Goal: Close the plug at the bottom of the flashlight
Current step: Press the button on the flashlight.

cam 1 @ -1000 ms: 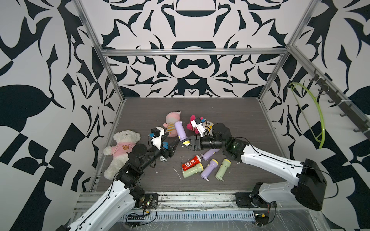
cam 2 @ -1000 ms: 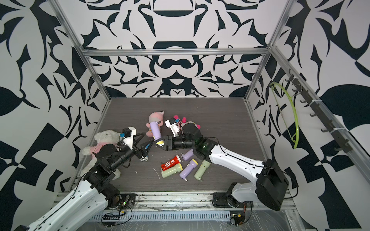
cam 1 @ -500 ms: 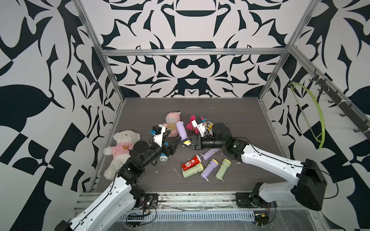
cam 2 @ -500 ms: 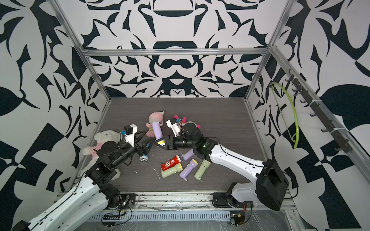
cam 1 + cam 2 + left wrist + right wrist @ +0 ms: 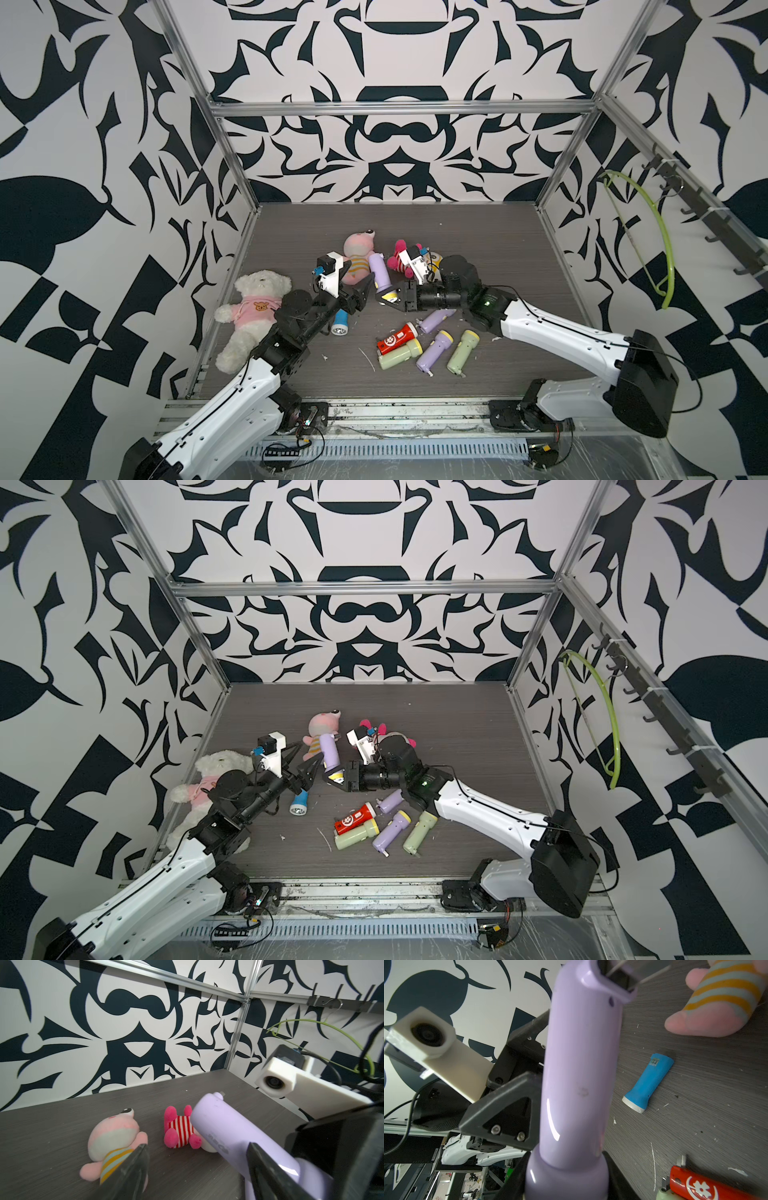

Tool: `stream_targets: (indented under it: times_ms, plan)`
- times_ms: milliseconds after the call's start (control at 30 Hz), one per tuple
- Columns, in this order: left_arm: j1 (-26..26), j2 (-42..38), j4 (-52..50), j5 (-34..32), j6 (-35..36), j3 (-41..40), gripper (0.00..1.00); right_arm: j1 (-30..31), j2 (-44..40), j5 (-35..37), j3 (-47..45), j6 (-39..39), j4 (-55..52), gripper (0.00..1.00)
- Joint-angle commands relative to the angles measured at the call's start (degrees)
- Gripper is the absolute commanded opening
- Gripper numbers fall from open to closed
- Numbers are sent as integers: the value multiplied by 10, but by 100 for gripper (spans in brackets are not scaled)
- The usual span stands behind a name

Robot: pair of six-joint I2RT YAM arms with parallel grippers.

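Note:
My right gripper (image 5: 388,296) (image 5: 566,1176) is shut on the wide head of a purple flashlight (image 5: 380,272) (image 5: 579,1084) and holds it above the floor. Its body points toward the back. At its bottom end the plug (image 5: 616,974) is folded out, with metal prongs standing clear of the recess. My left gripper (image 5: 360,279) (image 5: 197,1151) is open just left of the flashlight (image 5: 228,1130). One of its fingers (image 5: 504,1113) is close against the purple body; whether it touches I cannot tell. Nothing lies between its fingers.
A blue flashlight (image 5: 340,324) lies under my left gripper. Red (image 5: 395,338), green (image 5: 399,355) and purple (image 5: 432,353) flashlights lie near the front. A white teddy (image 5: 253,316), a pink plush (image 5: 357,255) and a striped toy (image 5: 399,259) lie around. A green hanger (image 5: 652,241) hangs on the right wall.
My left gripper has moved slightly back, closer to the held purple flashlight. The right arm and flashlight have stayed put.

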Motion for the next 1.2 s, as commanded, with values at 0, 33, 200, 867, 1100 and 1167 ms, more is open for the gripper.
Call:
stream_targets:
  times_ms: [0,33,200,867,1100,1167]
  plan:
    - [6,7,1,-11,10,-7,78,7,-37,-28,21,-7,63,0]
    - [6,-2,-7,-1,5,-4,78,6,-38,-27,21,-6,62,0]
    - [6,-77,-68,43,-17,-1,78,3,-33,-33,24,-3,65,0]
    - [5,-111,-100,107,-67,-17,76,1,-18,-35,36,0,61,0]
    - [5,-112,-88,114,-81,-22,75,1,-15,-36,36,1,62,0]
    - [5,-113,-88,113,-82,-20,75,1,-14,-36,36,1,62,0]
